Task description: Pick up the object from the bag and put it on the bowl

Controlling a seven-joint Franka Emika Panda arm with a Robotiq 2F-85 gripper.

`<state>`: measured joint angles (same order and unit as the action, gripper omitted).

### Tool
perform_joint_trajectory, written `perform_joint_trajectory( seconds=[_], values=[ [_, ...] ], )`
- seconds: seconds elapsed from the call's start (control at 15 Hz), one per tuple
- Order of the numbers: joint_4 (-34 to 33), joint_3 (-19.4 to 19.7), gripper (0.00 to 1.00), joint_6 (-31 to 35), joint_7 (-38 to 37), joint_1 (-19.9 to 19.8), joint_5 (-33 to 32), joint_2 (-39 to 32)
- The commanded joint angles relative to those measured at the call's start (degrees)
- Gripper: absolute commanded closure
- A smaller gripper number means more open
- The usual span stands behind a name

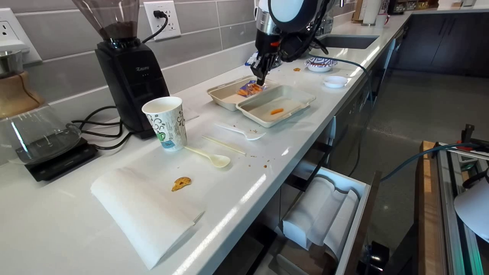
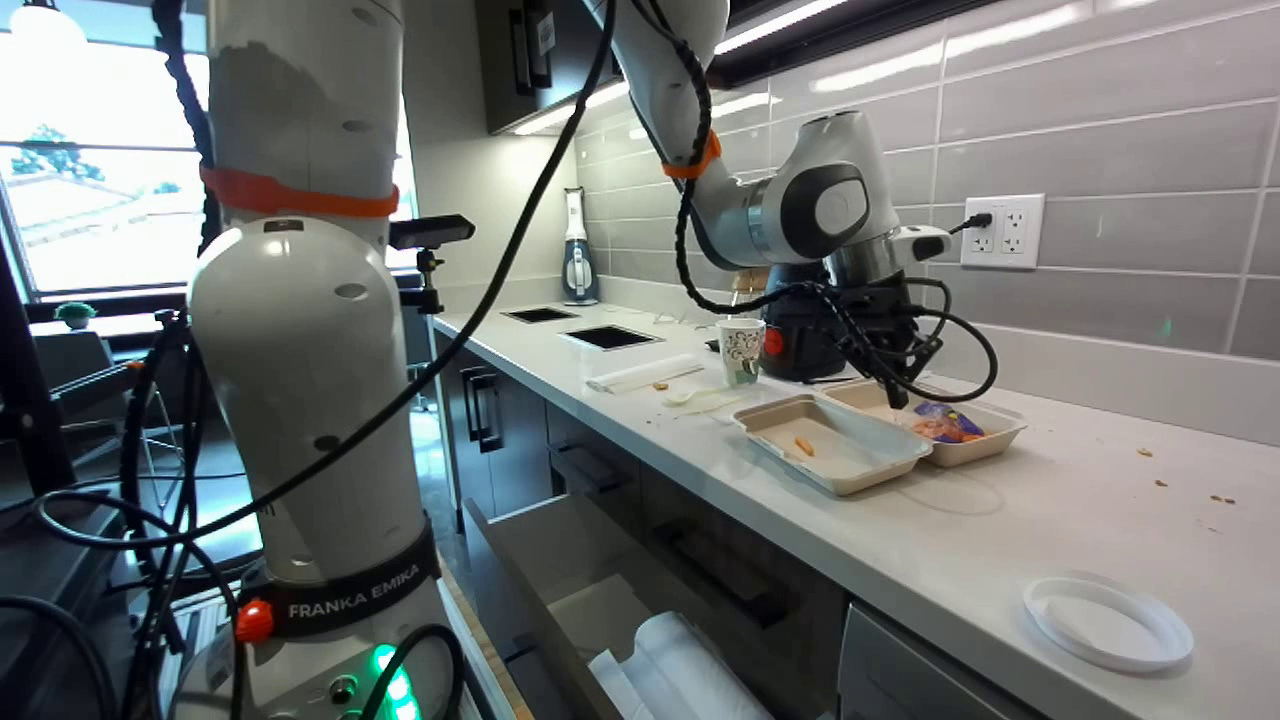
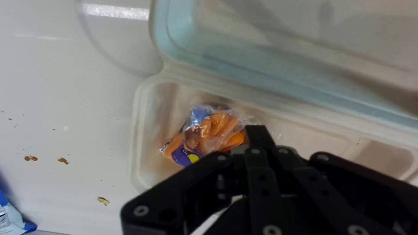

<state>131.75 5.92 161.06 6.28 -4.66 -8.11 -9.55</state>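
A clear bag of orange baby carrots with a purple-blue label (image 1: 250, 89) lies in the back half of an open beige clamshell container (image 1: 225, 93); the bag also shows in an exterior view (image 2: 945, 423) and in the wrist view (image 3: 215, 130). A loose carrot (image 1: 277, 111) lies in the container's front half. My gripper (image 3: 261, 137) points down over the back half, its fingertips together beside the bag, with nothing visible between them. It shows in both exterior views (image 1: 260, 78) (image 2: 896, 394). A bowl with a blue-patterned rim (image 1: 321, 64) stands farther along the counter.
A white round lid or dish (image 1: 335, 81) lies near the counter edge. A paper cup (image 1: 167, 124), white spoon (image 1: 244, 133), cream spoon (image 1: 214, 158) and coffee grinder (image 1: 131, 82) stand or lie on the container's other side. A drawer (image 1: 363, 198) hangs open below.
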Motion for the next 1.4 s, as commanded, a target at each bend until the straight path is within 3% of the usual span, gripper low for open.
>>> perform_joint_trajectory(
  seconds=[0.0, 0.67, 1.33],
  values=[
    [-1.68, -0.3, 1.0, 2.24, 1.71, -0.76, 0.35, -2.87],
    [-5.18, -1.62, 1.0, 7.88, 1.64, -0.82, 1.29, -8.96],
    [-12.64, 0.47, 1.0, 6.12, -0.67, 0.81, -0.43, -13.71]
  ],
)
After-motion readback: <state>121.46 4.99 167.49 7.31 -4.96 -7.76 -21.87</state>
